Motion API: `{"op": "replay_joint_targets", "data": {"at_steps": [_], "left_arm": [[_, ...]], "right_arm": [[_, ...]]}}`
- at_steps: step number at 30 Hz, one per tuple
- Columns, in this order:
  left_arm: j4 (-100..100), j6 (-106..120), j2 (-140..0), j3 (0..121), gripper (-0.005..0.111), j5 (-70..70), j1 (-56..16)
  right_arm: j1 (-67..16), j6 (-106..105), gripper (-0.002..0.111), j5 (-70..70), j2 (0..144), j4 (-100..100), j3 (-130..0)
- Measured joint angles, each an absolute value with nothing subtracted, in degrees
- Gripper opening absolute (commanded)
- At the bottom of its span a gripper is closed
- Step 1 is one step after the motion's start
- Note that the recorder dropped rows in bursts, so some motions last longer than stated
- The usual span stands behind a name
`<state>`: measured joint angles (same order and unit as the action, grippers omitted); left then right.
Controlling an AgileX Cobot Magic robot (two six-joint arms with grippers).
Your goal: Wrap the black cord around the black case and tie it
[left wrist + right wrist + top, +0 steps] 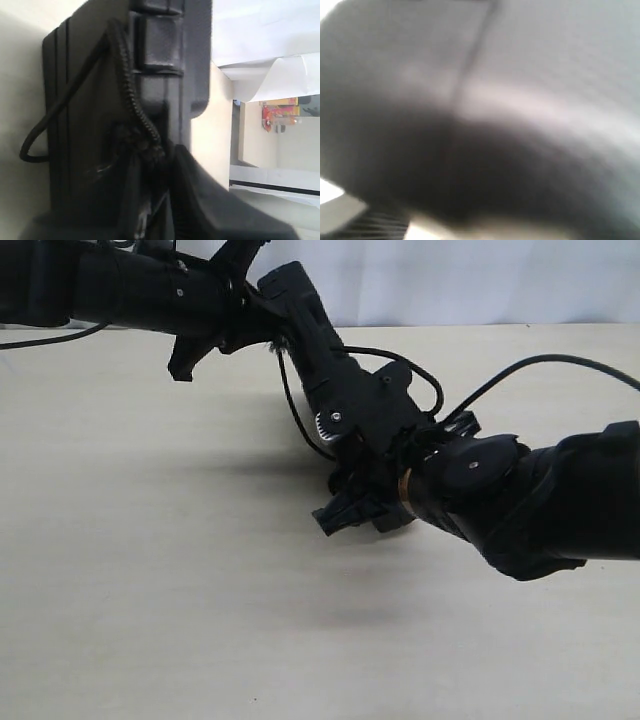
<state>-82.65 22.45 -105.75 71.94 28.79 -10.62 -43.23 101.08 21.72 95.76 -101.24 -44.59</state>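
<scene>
matte black arms (580, 490), glossy cables (540, 362)

No readable text, labels or numbers anywhere.

Looks like a robot lab bench, plain beige tabletop (140, 600), white backdrop (480, 280) behind; white partition panels (270, 80) beyond

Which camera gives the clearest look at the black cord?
The left wrist view: the black cord runs braided and close-up along the black case. The exterior view shows it only as a thin strand between the arms; the right wrist view is a blur.
</scene>
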Motion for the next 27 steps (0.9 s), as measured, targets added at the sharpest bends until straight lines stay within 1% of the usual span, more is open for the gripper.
{"op": "replay_joint_targets", "data": {"at_steps": [2,7,11,16,19,20,21,27], "left_arm": [[-80.9,22.6,-105.7,71.9,0.0,27.7,-10.6],[-76.1,22.6,-105.7,72.1,0.0,26.5,-10.6],[-72.1,22.6,-105.7,72.1,0.0,26.1,-10.6],[-71.7,22.6,-105.7,72.1,0.0,26.0,-10.6],[-71.6,22.6,-105.7,72.1,0.0,26.0,-10.6],[-71.6,22.6,-105.7,72.1,0.0,26.0,-10.6],[-71.6,22.6,-105.7,72.1,0.0,26.0,-10.6],[-71.6,22.6,-105.7,72.1,0.0,26.0,-10.6]], "right_arm": [[-43.2,101.9,0.082,17.8,95.8,-100.7,-44.2],[-43.2,102.6,0.083,10.9,92.8,-100.3,-44.1],[-43.2,102.7,0.083,10.3,89.4,-100.3,-44.1],[-43.1,102.7,0.082,9.4,85.7,-100.3,-43.4],[-40.6,102.8,0.08,7.9,83.0,-99.6,-43.3],[-39.0,102.8,0.079,6.8,82.1,-98.9,-43.3],[-35.5,102.8,0.079,3.7,80.8,-97.8,-43.3],[-14.3,109.3,0.079,-26.0,81.3,-95.9,-49.1]]}}
